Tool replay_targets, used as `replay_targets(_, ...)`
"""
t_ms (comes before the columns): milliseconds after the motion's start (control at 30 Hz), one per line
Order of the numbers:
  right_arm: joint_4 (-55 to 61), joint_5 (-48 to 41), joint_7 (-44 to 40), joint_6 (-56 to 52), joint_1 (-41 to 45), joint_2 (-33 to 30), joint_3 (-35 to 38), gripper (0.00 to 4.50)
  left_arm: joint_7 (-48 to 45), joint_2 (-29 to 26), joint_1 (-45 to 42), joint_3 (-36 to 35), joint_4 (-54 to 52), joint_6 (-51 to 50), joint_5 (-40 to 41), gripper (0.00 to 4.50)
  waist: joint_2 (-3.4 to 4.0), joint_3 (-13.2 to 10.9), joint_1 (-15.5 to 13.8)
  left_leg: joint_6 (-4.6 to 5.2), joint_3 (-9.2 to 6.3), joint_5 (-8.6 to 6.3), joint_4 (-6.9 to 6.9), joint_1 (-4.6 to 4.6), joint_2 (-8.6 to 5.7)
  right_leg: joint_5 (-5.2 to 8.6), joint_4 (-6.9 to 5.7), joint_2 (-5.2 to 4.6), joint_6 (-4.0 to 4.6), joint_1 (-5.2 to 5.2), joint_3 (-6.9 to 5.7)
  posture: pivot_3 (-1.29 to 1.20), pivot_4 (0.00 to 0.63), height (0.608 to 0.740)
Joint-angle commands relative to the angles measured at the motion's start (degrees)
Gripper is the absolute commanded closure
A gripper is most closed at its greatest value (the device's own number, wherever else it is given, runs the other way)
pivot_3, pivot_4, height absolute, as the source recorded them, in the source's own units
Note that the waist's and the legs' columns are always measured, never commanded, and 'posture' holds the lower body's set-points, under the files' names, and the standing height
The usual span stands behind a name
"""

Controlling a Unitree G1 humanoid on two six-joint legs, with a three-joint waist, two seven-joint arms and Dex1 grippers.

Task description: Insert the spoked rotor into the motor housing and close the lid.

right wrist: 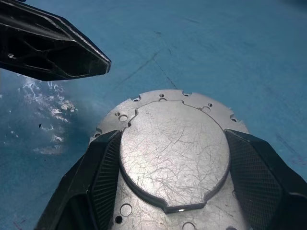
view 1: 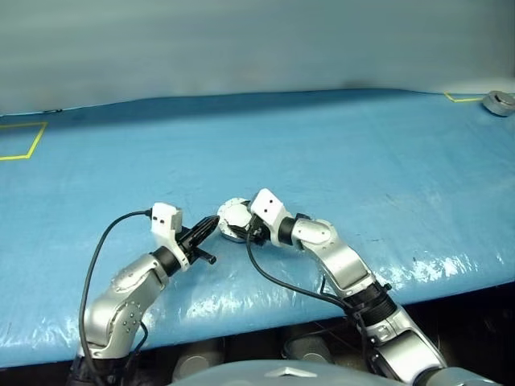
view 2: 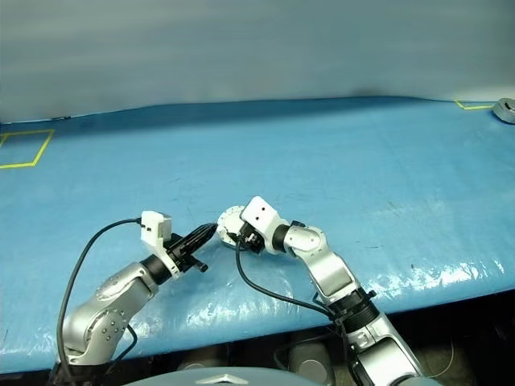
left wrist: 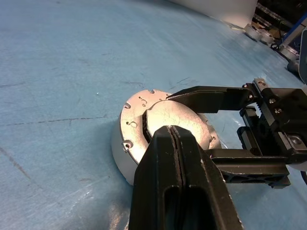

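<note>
The motor housing (view 1: pixel 231 217), a short round silver-grey case, sits near the table's front edge. It shows a flat scratched face with small holes (right wrist: pixel 175 143), tipped toward my left arm. Its windings are hidden. My right gripper (view 1: pixel 251 231) is shut on it, one black finger (right wrist: pixel 103 163) on each side of the raised plate. My left gripper (view 1: pixel 214 220) is shut and empty. Its tip (left wrist: pixel 170 130) points at the housing's near rim from the left, a little apart from it. The spoked rotor and the lid are out of view.
A blue sheet (view 1: pixel 322 153) covers the table. Yellow tape marks a square at the far left (view 1: pixel 22 141) and a corner at the far right (view 1: pixel 463 98). A small round silver part (view 1: pixel 499 103) lies at the far right corner.
</note>
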State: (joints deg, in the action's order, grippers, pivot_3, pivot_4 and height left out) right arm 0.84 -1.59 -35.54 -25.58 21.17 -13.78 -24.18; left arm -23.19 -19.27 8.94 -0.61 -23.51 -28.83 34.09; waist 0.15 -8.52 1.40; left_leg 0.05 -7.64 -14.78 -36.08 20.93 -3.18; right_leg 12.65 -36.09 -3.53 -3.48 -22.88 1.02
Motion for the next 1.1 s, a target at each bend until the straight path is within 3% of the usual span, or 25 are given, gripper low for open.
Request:
replay_targets(33,-4.58,1.51,-0.54,-3.78,-0.97,-0.80,-1.30,1.47,-0.88,0.23,0.93,-1.63,-2.46,2.54,-0.33,4.50,0.00,0.00,-0.06,-0.01,-0.01,0.00,0.01,0.00,0.03,0.03,0.00,0.00,0.06,0.00,-0.02,0.00,0.150,0.740)
replay_targets(267,-4.37,2.38,-1.82,-5.77,-0.49,-1.37,-2.81,1.47,-0.94,-0.50,-0.67,-1.18,-1.54,-1.14,-0.08,4.50,0.00,0.00,0.01,-0.01,0.01,0.02,0.01,-0.04,0.00,0.11,0.00,0.08,0.19,0.04,-0.05,0.00,0.150,0.740)
replay_targets(567,-3.45,2.63,-1.32,-6.73,-1.12,-1.67,-2.22,1.47,4.67,0.09,-9.25,-2.64,3.31,-15.18,4.02,4.50,-0.02,0.01,0.03,0.01,-0.03,0.03,0.02,-0.13,-0.06,-0.03,-0.01,0.14,-0.06,0.10,-0.11,0.00,0.150,0.740)
replay_targets(867,-3.13,2.68,-0.62,-7.05,-1.19,-1.50,-2.06,1.47,5.20,1.15,-12.67,-1.93,7.68,-17.55,2.53,4.50,-0.05,0.03,-0.21,-0.04,-0.08,0.06,0.02,-0.19,-0.10,-0.04,-0.01,0.11,-0.07,0.08,-0.12,0.00,0.150,0.740)
replay_targets(1100,-2.69,2.84,-0.46,-7.34,-1.44,-1.66,-2.16,1.47,5.03,2.69,-13.19,-3.24,6.14,-13.90,1.74,4.50,-0.06,0.04,-0.25,-0.04,-0.08,0.09,0.02,-0.22,-0.11,-0.05,-0.01,0.08,-0.08,0.09,-0.12,0.00,0.150,0.740)
